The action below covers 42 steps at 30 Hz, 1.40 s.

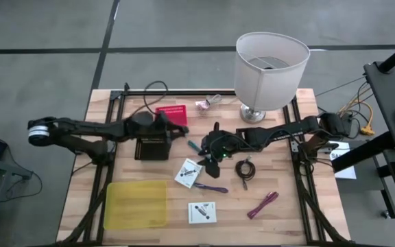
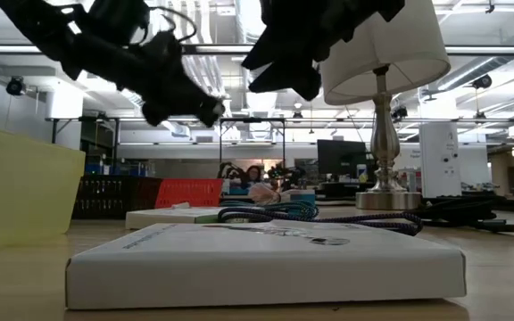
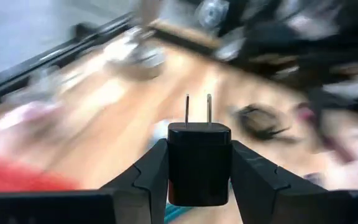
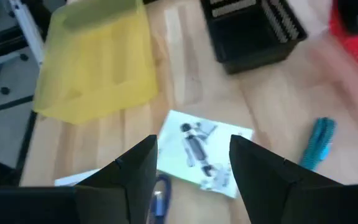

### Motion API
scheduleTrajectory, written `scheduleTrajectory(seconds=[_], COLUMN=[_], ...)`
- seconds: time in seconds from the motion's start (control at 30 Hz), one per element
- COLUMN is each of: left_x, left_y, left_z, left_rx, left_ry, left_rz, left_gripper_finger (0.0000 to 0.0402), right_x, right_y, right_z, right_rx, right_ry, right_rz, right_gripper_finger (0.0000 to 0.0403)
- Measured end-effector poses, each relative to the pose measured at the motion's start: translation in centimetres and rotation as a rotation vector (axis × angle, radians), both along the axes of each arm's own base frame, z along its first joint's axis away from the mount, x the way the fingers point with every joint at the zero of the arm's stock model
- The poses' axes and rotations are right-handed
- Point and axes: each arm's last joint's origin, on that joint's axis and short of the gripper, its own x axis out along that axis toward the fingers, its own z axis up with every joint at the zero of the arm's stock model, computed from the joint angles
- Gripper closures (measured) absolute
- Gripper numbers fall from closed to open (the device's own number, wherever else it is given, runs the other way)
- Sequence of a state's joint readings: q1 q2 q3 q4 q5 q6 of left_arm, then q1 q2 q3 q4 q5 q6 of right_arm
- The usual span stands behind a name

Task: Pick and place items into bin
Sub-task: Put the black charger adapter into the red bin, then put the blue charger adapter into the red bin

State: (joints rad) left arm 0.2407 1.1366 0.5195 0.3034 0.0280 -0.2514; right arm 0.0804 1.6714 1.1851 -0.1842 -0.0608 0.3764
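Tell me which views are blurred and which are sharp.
Left wrist view: the table behind is smeared with motion blur, while the black plug adapter held in the left gripper stays sharp. Right wrist view: mild blur toward the red basket. Low view: the near white box is sharp. High view: evenly clear.

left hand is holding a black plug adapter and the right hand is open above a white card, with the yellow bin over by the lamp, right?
Not quite. The high view shows the yellow bin at the opposite end of the table from the lamp. The rest holds: left hand grips the black plug adapter; right hand is open above a white card.
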Motion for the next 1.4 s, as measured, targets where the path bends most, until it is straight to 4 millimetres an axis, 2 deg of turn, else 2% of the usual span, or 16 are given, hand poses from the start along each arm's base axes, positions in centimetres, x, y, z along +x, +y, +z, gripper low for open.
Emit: scheduleTrajectory(seconds=[0.17, 0.33, 0.67, 0.73, 0.9, 1.0, 1.3, 1.4], left_x=[-2.4, -4.0, -4.1, -3.8, -3.7, -3.7, -4.6, -5.2], left_y=[2.9, 5.1, 7.8, 8.0, 8.2, 8.2, 7.5, 7.0], left_z=[0.2, -0.1, -2.7, -3.0, -3.5, -3.2, -0.7, 0.5], left_rx=[0.034, 0.022, -0.008, -0.014, -0.029, -0.026, -0.065, -0.051], left_ry=[0.094, 0.147, 0.281, 0.288, 0.315, 0.302, 0.150, 0.094], left_rz=[0.168, 0.281, 0.362, 0.361, 0.361, 0.360, 0.400, 0.379], left_gripper_finger=[0.0281, 0.0281, 0.0280, 0.0248, 0.0124, 0.0083, 0.0067, 0.0066], right_x=[0.0, -0.1, -0.1, -0.1, -0.3, -0.6, -3.1, -3.7], right_y=[0.0, 0.0, 0.0, 0.0, -0.2, -0.5, -2.1, -2.4], right_z=[0.0, -0.1, -0.3, -0.3, -0.5, -0.9, -1.9, -2.7], right_rx=[0.007, 0.001, -0.002, -0.002, -0.015, -0.051, -0.178, -0.152], right_ry=[0.003, 0.006, 0.012, 0.012, 0.041, 0.092, 0.265, 0.296], right_rz=[-0.005, -0.011, -0.014, -0.015, -0.034, -0.090, -0.606, -0.684], right_gripper_finger=[0.0220, 0.0220, 0.0225, 0.0225, 0.0225, 0.0225, 0.0229, 0.0220])
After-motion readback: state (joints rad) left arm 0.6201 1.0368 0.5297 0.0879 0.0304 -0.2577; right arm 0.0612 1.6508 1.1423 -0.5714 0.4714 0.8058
